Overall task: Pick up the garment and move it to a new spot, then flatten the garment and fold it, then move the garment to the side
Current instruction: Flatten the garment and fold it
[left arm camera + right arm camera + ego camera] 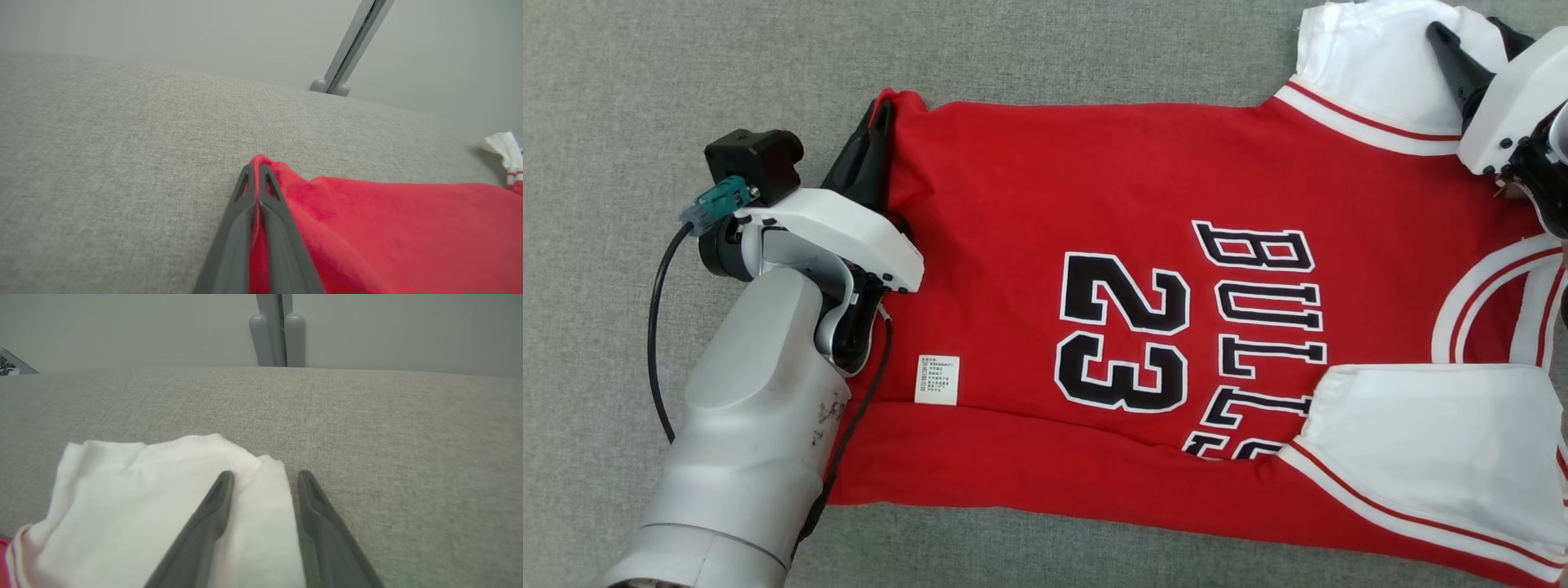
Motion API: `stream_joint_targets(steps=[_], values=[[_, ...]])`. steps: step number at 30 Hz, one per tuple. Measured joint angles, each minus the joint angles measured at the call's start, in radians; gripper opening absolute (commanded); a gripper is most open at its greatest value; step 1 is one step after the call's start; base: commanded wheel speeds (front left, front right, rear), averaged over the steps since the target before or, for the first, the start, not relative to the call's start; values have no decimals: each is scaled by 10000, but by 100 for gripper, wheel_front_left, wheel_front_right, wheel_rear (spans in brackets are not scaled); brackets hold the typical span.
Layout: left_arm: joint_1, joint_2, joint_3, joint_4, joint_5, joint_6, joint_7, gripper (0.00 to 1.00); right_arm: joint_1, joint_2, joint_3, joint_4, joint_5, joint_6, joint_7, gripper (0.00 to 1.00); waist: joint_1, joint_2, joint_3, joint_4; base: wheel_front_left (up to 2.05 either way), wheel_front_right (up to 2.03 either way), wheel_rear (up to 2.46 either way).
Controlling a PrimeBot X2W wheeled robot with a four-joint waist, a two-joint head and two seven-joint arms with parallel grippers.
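Observation:
The garment [1029, 204] is a red jersey with black "23" and "BULLS" lettering and white sleeves, spread on the grey fabric surface [645, 82]. My left gripper [882, 110] is shut on the garment's far hem corner, and in the left wrist view the red cloth [388, 228] is pinched between the closed fingers of that gripper [256, 167]. At the far right, my right gripper [1470, 33] is open over the upper white sleeve [1372, 73]. In the right wrist view the gripper [265, 475] straddles the edge of that sleeve [143, 490], with cloth lying between its jaws.
The garment's near hem is folded up, beside a white care label [937, 380]. The second white sleeve [1421, 441] lies at the lower right. A grey metal post [278, 335] stands against the pale wall beyond the surface's far edge. Bare grey fabric extends left and behind.

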Motion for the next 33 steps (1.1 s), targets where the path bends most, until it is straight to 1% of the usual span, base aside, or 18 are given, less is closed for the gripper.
stream_joint_targets(steps=[1, 3, 5, 8, 13, 17, 21, 22, 24, 25, 29, 33], values=[[0, 0, -10, 25, -42, 0, -25, 0, -26, -54, 88, -17, 63, 0, -104, 0, 0, 0, -13, -14, 0, 0, 0], [1, 13, 6, 29, -54, 0, -98, 0, -38, -171, 288, -102, 236, -2, -399, 0, 0, 0, -51, -44, 0, 0, 0], [20, 88, 58, -33, -54, 0, -153, 0, -32, -290, 433, -318, 399, -2, -936, 0, 0, 0, -120, -81, 0, 0, 0], [148, 313, 226, -328, -35, 0, -213, 0, 74, -460, 598, -679, 732, -2, -1636, 0, 0, 0, -266, -151, 0, 0, 0], [583, 610, 539, -1162, 73, 150, -249, 0, 638, -830, 780, -1296, 1367, -2, -2522, 0, 0, 0, -590, -287, 0, 0, 0], [1224, 796, 727, -1927, 104, 267, -257, 0, 1242, -970, 966, -2015, 1829, -2, -3221, 0, 0, 0, -850, -452, 0, 0, 0], [2011, 930, 777, -2610, 54, 407, -253, 0, 2114, -1070, 1066, -2830, 2290, -2, -3816, 0, -1, 0, -1075, -656, 0, 0, 0], [2406, 995, 826, -2930, -2, 493, -161, 0, 2708, -1135, 1074, -3281, 2429, -2, -4109, 0, 0, 0, -1162, -752, 0, 0, 0], [2838, 1108, 834, -3287, -23, 679, -42, 0, 3411, -1135, 1091, -3795, 2669, -2, -4372, 0, 0, 0, -1249, -853, 0, 0, 0], [2838, 1108, 834, -3287, -23, 679, -42, 0, 3411, -1135, 1091, -3795, 2669, -2, -4372, 0, 0, 0, -1249, -853, 0, 0, 0], [3679, 1417, 882, -3994, -50, 922, 259, 0, 4819, -1145, 1126, -4801, 2920, -2, -4707, 0, 0, 0, -1341, -1088, 0, 0, 0], [4327, 1889, 901, -4798, 138, 1206, 420, 0, 6176, -1156, 903, -5551, 3076, -2, -4920, 0, 0, 0, -1422, -1246, 0, 0, 0]])
